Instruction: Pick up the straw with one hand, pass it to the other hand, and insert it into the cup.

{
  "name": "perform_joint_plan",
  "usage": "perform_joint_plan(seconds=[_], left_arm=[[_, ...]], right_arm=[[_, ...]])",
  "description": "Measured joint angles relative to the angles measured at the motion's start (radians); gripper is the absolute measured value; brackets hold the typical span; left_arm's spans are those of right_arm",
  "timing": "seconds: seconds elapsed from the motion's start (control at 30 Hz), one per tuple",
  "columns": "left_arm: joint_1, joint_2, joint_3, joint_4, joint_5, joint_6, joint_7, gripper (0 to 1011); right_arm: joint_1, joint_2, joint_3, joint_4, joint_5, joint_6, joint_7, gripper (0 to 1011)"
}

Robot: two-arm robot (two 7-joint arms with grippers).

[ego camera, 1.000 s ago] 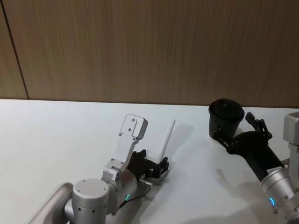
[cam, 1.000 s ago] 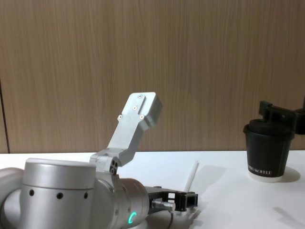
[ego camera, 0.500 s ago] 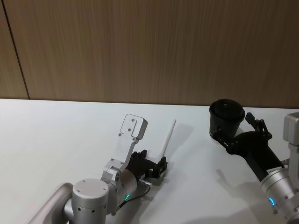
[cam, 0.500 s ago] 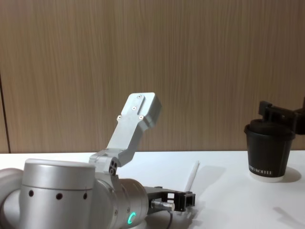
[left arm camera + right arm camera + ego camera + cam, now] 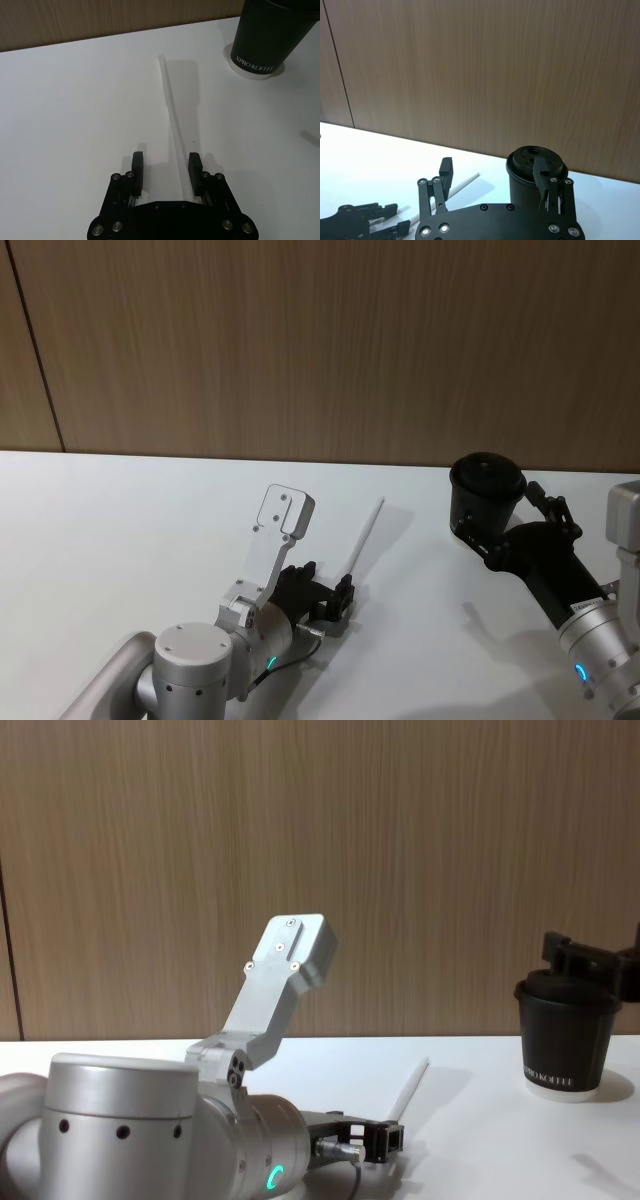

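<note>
Black left gripper [image 5: 166, 162] spread astride thin white straw [image 5: 170, 110], off-centre; we'd centre, then close. Black right gripper [image 5: 491, 165], also spread, near black lidded paper cup [image 5: 522, 180].

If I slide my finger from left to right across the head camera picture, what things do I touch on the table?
left gripper → straw → cup
</note>
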Motion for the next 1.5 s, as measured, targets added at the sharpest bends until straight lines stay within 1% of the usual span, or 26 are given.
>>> perform_joint_plan(seconds=[1.5], left_arm=[[0.000,0.000,0.002,0.001,-0.001,0.003,-0.002,269]], right_arm=[[0.000,0.000,0.000,0.000,0.000,0.000,0.000,1001]])
